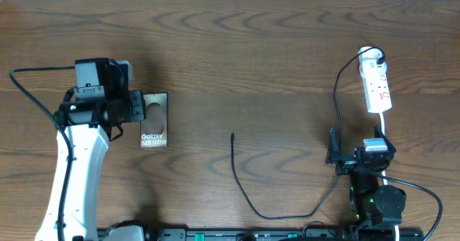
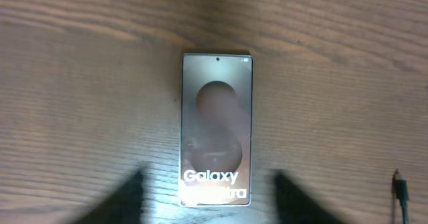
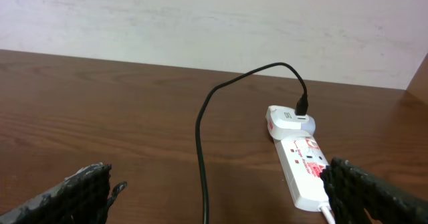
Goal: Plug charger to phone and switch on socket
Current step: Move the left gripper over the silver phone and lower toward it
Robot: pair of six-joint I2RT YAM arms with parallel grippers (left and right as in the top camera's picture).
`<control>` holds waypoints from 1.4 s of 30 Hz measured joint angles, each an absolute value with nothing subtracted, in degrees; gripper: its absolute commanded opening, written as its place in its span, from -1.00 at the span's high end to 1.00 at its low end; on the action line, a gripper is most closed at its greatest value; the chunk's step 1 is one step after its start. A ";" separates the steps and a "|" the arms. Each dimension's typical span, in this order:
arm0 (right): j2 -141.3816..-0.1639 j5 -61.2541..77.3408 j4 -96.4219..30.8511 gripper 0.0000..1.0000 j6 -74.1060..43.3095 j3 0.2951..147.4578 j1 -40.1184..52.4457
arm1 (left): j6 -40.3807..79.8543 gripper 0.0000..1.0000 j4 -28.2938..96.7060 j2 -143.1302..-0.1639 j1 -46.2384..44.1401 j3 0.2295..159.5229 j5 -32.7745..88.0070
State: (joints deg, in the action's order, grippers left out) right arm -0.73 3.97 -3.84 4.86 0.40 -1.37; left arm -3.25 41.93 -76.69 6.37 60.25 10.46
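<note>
Dark shiny flat phone [image 2: 216,117] on brown wooden table [image 1: 251,54], left gripper [image 2: 208,194] open well above the table, thin black charger cable [image 1: 244,191] lying loose nearby, right gripper [image 3: 217,184] wide open, facing long white power strip [image 3: 304,167]

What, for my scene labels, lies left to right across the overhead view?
phone → charger tip → socket
</note>
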 measured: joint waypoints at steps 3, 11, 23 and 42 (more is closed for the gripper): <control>-0.73 3.97 -3.86 -0.98 4.86 0.40 -1.37 | -3.14 -0.97 42.00 -79.20 6.28 60.27 10.48; -0.73 3.97 -3.86 -0.98 4.86 0.40 -1.37 | -3.03 -0.97 46.33 -88.14 2.42 65.23 9.91; -0.73 3.97 -3.86 -0.99 4.86 0.40 -1.37 | -2.81 -0.96 49.17 -98.10 0.95 66.81 8.43; -0.73 3.97 -3.86 -0.99 4.86 0.40 -1.37 | -2.81 -0.96 48.60 -99.74 0.95 66.81 5.61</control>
State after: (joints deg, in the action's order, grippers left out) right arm -0.73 3.97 -3.86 4.86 0.40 -1.37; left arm -2.81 48.60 -99.74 0.95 66.81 5.61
